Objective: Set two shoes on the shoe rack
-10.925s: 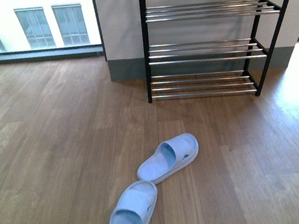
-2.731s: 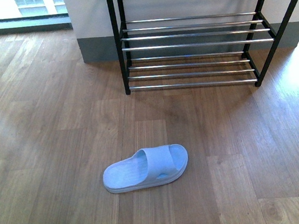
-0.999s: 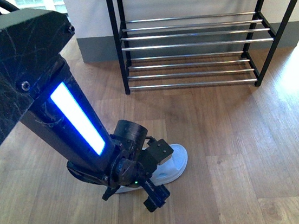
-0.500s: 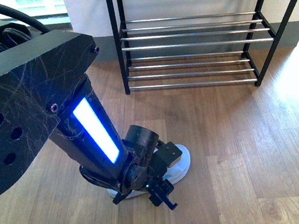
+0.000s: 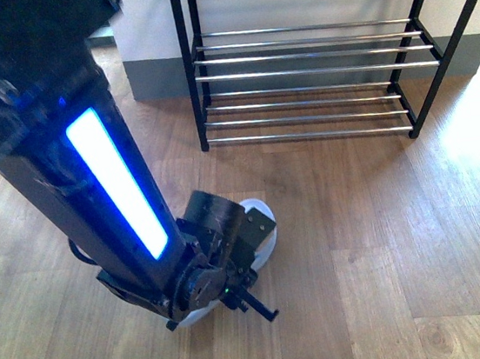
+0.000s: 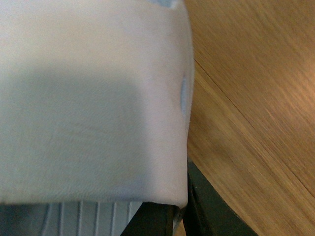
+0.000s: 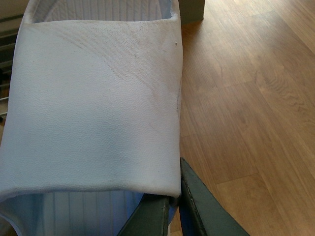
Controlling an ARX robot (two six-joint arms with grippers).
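Observation:
The shoes here are light blue slippers. In the front view my left gripper (image 5: pixel 234 275) is low over the wooden floor, shut on one slipper (image 5: pixel 261 219), most of which is hidden behind the wrist. That slipper's strap (image 6: pixel 93 98) fills the left wrist view, with the left gripper (image 6: pixel 179 216) clamped on its edge. In the right wrist view my right gripper (image 7: pixel 174 209) is shut on the strap edge of a second slipper (image 7: pixel 93 98); the right arm is out of the front view. The shoe rack (image 5: pixel 311 48), a black frame with chrome rods, stands against the wall beyond.
My left arm (image 5: pixel 89 163), with a lit blue strip, covers the left half of the front view. A grey skirting base (image 5: pixel 156 80) runs along the wall to the left of the rack. Wooden floor (image 5: pixel 389 249) lies between slipper and rack.
My left arm has moved down and shifted left. The slipper in its grip has moved with it, its toe end now higher and further left.

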